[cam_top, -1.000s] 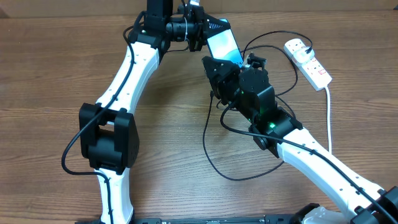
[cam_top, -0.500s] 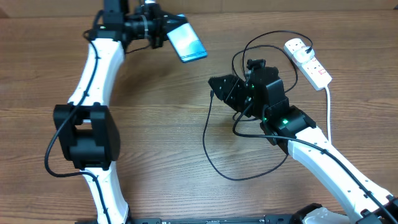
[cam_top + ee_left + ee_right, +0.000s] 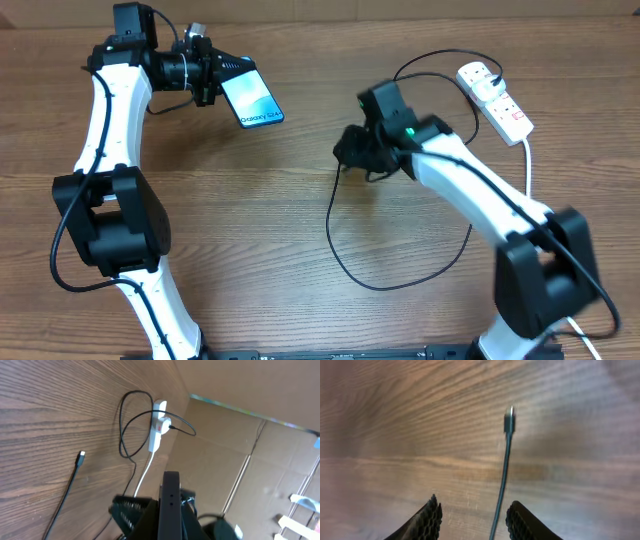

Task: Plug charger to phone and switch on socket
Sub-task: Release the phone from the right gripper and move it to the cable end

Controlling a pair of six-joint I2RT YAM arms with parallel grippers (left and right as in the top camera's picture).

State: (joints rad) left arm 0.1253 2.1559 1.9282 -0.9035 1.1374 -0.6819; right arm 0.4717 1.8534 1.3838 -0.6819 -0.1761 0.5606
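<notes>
Phone (image 3: 253, 100) sits far to the left of the socket (image 3: 495, 98) in the overhead view. Its screen faces up and reads "Galaxy S24". The left gripper (image 3: 226, 79) pinches it at the end farthest from the socket. From the left wrist the phone shows edge-on as a thin dark slab with the jaws closed on both faces. Whether its free end touches the table (image 3: 250, 220) I cannot tell.

The charger (image 3: 338, 250) leaves the socket's upper end and loops just left of the socket. It then sweeps in a wide curve across the wood and climbs back to the right gripper (image 3: 352, 150), which hangs roughly midway between socket and phone. Its tip (image 3: 509, 421) lies flat on the table, not in the phone; from overhead it is hidden under that gripper.

The right wrist view is somewhat blurred. There the fingers (image 3: 427, 519) stand wide apart, the gap far wider than the cable. The cable passes between them, nearer the finger on the right of that picture, and it is not clamped. The tip lies beyond the fingertips.

The socket lies slantwise, with red marks on its top; the switch position is too small to read. A white lead (image 3: 528, 185) leaves its lower end and runs down past the right arm.
</notes>
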